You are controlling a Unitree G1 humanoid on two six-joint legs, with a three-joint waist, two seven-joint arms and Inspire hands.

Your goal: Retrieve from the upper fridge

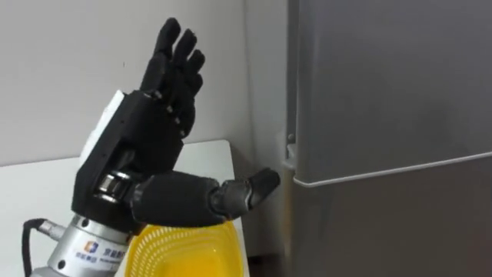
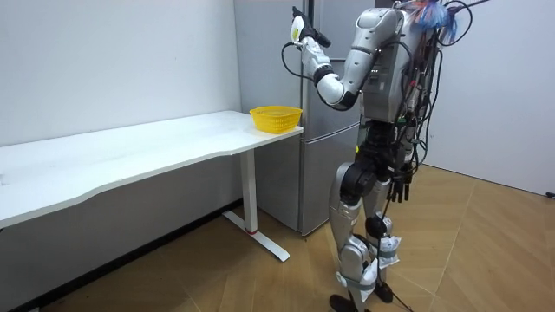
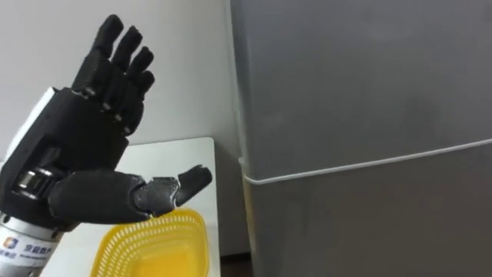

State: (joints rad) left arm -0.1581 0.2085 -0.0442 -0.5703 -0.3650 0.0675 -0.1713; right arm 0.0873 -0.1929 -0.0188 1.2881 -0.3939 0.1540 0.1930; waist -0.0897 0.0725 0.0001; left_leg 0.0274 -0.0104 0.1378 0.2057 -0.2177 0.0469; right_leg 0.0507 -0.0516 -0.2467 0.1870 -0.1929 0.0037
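So the tall grey metal two-door fridge is taking up the whole right half of both eye views. It's standing upright with its long axis running straight up and down and its flat front facing the robot. Its upper door is sitting shut, and the thin pale seam under it is crossing the lower right of the frame, rising a little toward the right edge. The robot's black left hand is hanging in the upper left to centre left of the frame, so the fridge is sitting off to the hand's right. The hand is spread wide, with the fingers slanting up and forward and the thumb sticking out sideways toward the fridge's left edge. The thumb tip is coming close to that edge, but the right eye view is showing a gap, so it's touching nothing and holding nothing. Just below the thumb, at the bottom of the frame, a round yellow plastic mesh basket is sitting on the end of a long white table, right beside the fridge. In the room view the robot is standing upright in front of the fridge with its left arm raised high, and its right hand is hanging by its hip, too far off for me to tell its state.
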